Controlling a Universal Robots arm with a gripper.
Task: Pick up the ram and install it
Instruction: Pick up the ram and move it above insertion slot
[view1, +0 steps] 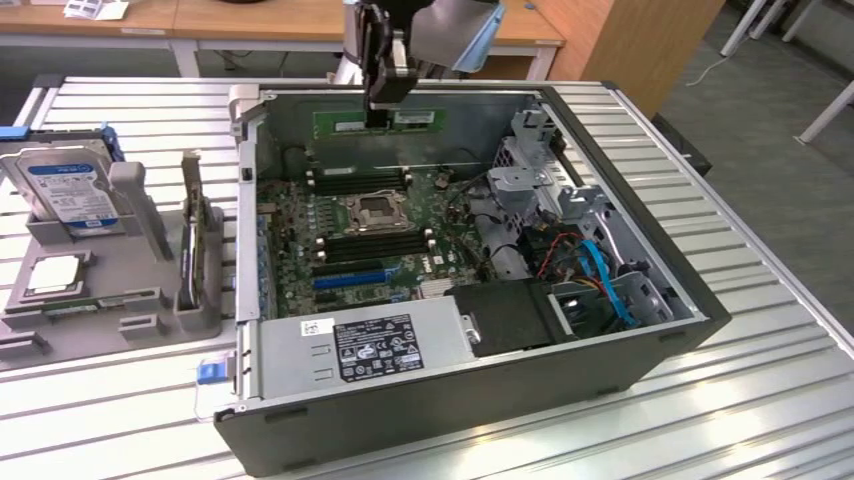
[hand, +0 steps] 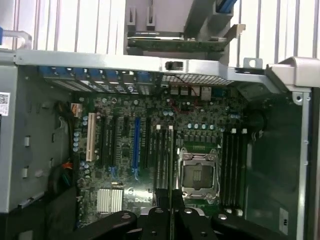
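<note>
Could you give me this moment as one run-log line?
hand: shut on ram | ram: held above open computer case | motherboard: exposed below

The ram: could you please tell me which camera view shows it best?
The exterior view: the ram shows its long green face, held by the gripper over the case. In the wrist view the ram appears edge-on in the gripper.

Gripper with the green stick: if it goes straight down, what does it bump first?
Probably the black slots beside the socket: the ram in the gripper would touch them first. Depth is hard to judge.
</note>
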